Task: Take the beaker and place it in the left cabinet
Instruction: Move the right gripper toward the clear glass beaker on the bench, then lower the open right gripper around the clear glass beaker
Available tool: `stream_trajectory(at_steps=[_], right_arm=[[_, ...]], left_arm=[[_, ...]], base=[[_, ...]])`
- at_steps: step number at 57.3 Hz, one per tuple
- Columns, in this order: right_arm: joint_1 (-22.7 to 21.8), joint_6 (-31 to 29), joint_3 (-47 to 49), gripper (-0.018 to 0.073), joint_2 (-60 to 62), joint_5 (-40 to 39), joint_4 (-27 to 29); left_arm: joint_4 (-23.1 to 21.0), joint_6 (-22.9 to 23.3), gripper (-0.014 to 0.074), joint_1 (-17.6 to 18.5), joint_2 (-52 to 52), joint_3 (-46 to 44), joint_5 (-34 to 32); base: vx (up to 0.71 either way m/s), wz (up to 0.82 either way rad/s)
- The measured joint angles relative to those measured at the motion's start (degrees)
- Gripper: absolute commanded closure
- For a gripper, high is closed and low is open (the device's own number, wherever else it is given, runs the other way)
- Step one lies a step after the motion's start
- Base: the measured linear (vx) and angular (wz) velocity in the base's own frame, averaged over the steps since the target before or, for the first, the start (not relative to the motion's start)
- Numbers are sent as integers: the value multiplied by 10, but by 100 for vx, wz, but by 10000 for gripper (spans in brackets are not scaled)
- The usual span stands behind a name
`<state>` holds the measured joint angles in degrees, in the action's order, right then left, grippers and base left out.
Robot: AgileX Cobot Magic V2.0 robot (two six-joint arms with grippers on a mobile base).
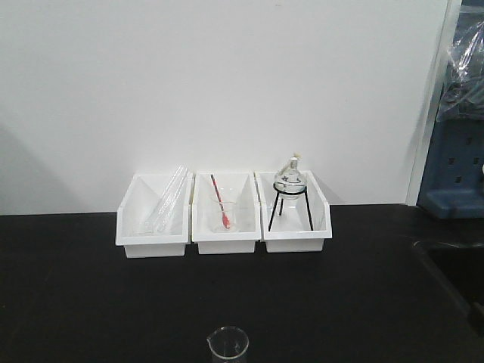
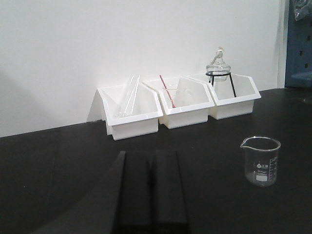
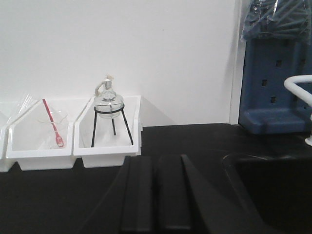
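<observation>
Left wrist: beaker (image 2: 261, 161) stands apart from 3 bins (image 2: 187, 117).

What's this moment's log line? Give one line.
phase: pre-grasp | beaker: upright on table, untouched | left claw: shut | right claw: shut

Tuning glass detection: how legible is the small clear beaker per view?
Front view: small clear glass beaker cropped by the bottom edge, faint against the black countertop. Left wrist view: whole, rim and white marks crisp; left hand dark, featureless. Right wrist view: not in frame.
</observation>
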<state>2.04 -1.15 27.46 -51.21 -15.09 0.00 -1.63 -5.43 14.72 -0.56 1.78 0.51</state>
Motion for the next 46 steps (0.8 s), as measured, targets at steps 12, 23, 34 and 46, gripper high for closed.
stream_trajectory(at_steps=[12, 23, 34, 46], right_arm=[[0, 0, 0, -2, 0, -13, 3], [0, 0, 1, -149, 0, -23, 3], [0, 7, 1, -131, 0, -35, 0], [26, 25, -20, -109, -18, -88, -94]], left_arm=[[0, 0, 595, 0, 0, 0, 0], [0, 0, 595, 0, 0, 0, 0], [0, 0, 595, 0, 0, 0, 0], [0, 0, 595, 0, 0, 0, 0]], base=[[0, 0], [0, 0], [0, 0], [0, 0]])
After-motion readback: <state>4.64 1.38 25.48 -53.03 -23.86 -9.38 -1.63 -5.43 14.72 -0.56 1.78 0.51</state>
